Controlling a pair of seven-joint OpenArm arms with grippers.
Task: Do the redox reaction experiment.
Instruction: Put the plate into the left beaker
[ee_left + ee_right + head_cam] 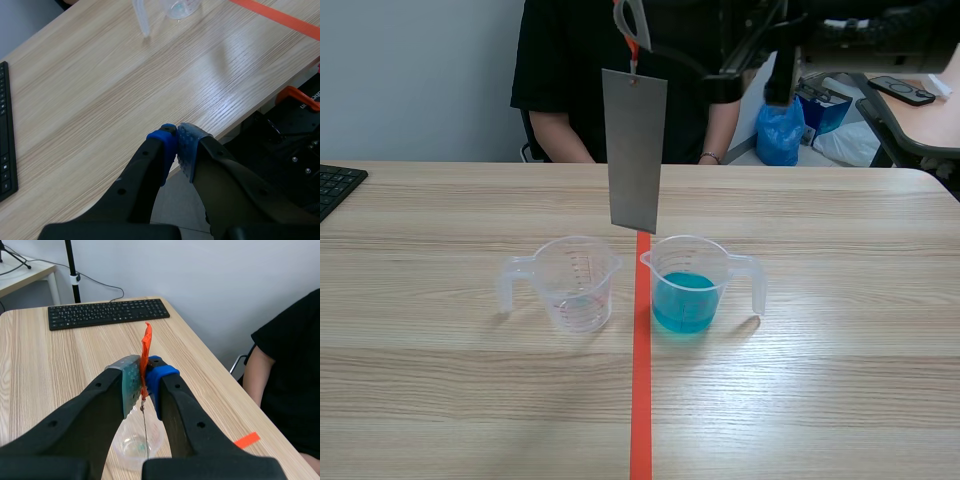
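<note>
- The right fingers (137, 382) are clamped on an orange tab (145, 352), which stands up between the two pads.
- In the scene view they sit at the top centre of the frame, on the arm that comes in from the upper right.
- A grey metal plate (636, 150) hangs from that tab, upright and a little tilted. It is off the surface (440, 380), and its lower edge shows above the gap between the two cups.
- In the right wrist view the plate shows edge-on, as a thin line dropping from the fingers.
- An empty cup (576, 283) of clear plastic stands left of centre, with its handle pointing to the frame's left.
- A cup of blue liquid (689, 285) stands right of centre, handle to the right, about a third full.
- The orange tape line (641, 400) runs between the two cups, from the bottom centre up the frame.
- The left fingers (172, 145) are pressed together with nothing between them, over the near edge of the surface and well apart from the cups.
- A black keyboard (335, 186) lies at the left edge.
- A person (570, 60) in black sits at the top.
- A blue bag (780, 130) lies at the upper right, beyond the surface.
</note>
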